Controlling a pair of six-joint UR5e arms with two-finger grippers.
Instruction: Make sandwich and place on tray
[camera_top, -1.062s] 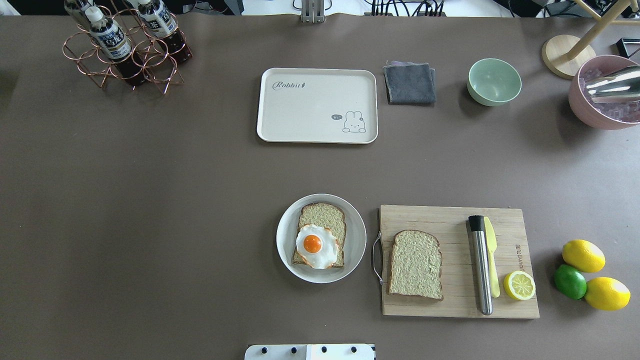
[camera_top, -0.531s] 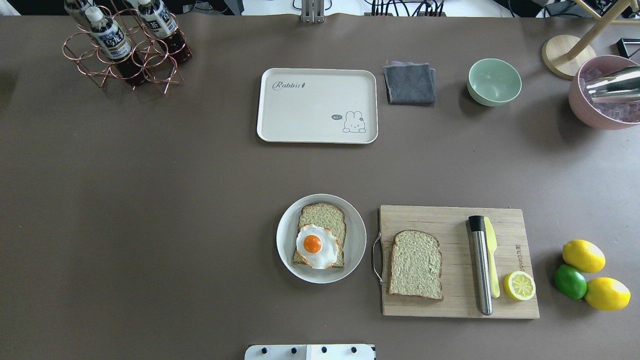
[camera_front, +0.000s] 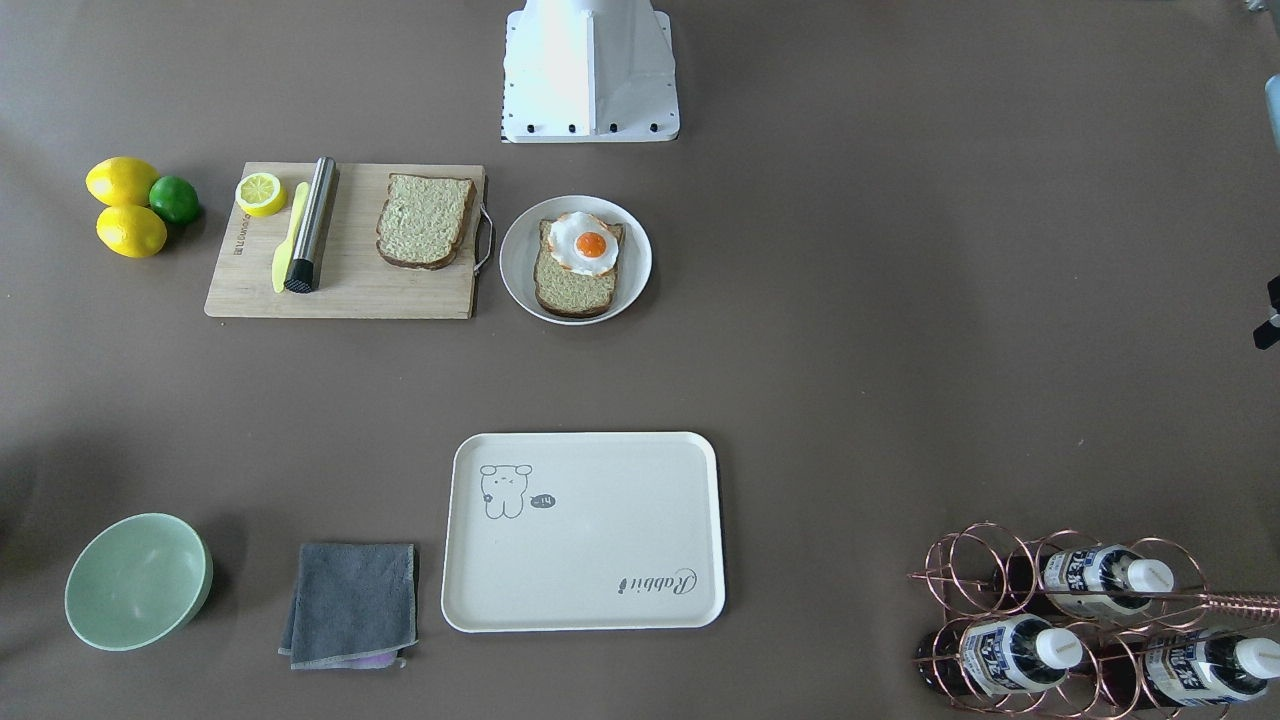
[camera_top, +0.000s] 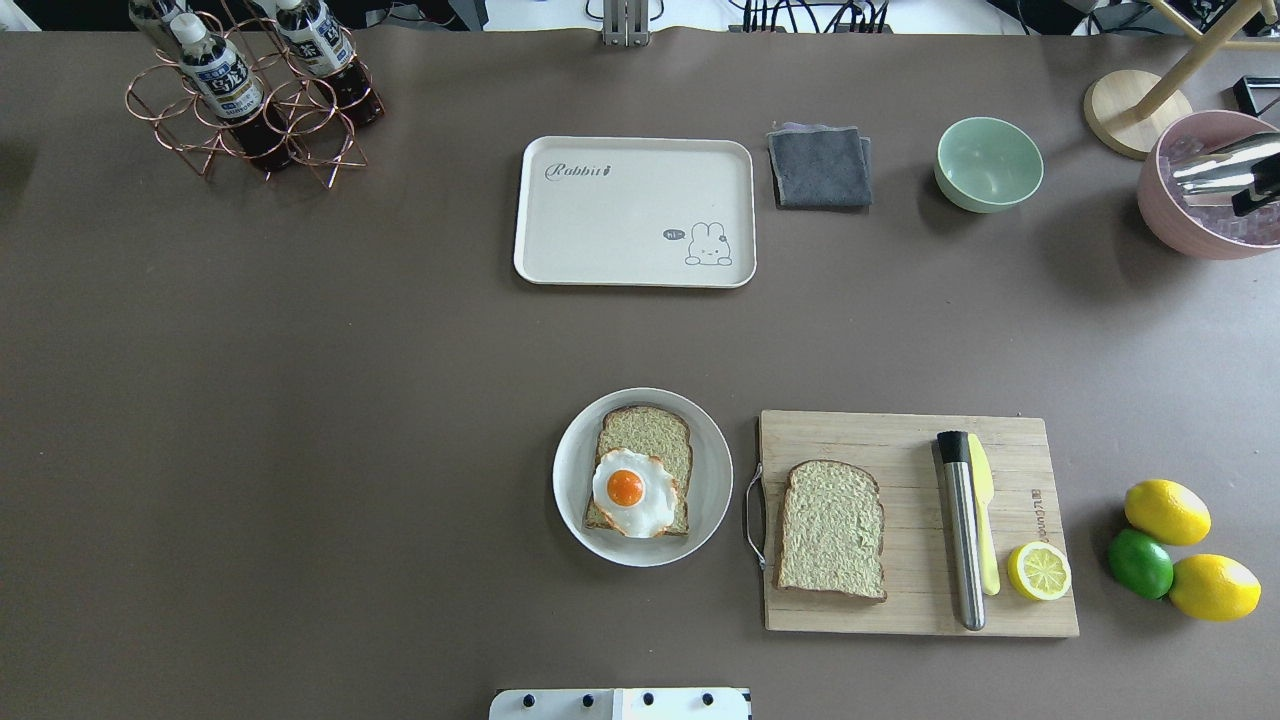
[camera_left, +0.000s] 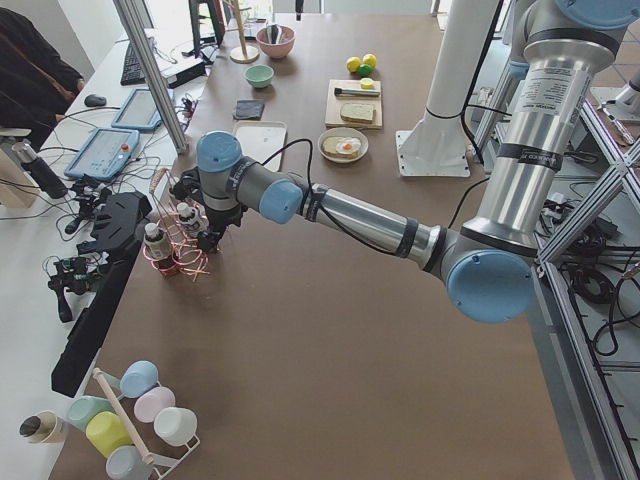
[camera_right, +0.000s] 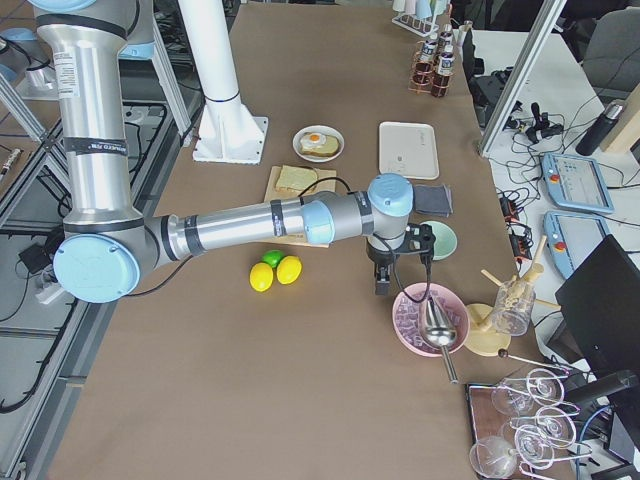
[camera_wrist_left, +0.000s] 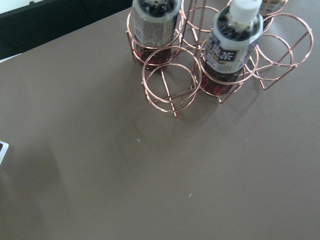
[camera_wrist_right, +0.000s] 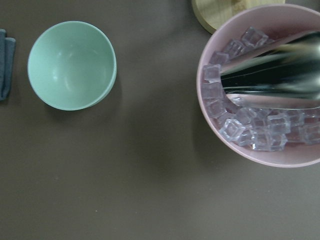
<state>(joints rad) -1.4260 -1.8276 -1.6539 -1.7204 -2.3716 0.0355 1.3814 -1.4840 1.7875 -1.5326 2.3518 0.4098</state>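
I am hanging well away from the food. My left jaws are hovering beside the copper bottle rack (camera_wrist_left: 172, 85) and my right jaws beside the pink ice bowl (camera_wrist_right: 201, 95), and both pairs are standing wide open. The sandwich is lying in parts, I judge so that I can stack it. One bread slice (camera_top: 645, 435) is resting on the round plate (camera_top: 572, 500) and carrying the fried egg (camera_top: 630, 490). The second slice (camera_top: 830, 528) is lying on the cutting board (camera_top: 900, 440) just beside. I am counting two slices and one egg. The one tray (camera_top: 620, 220) is sitting farther across the desk (camera_top: 300, 400), holding none of it yet.
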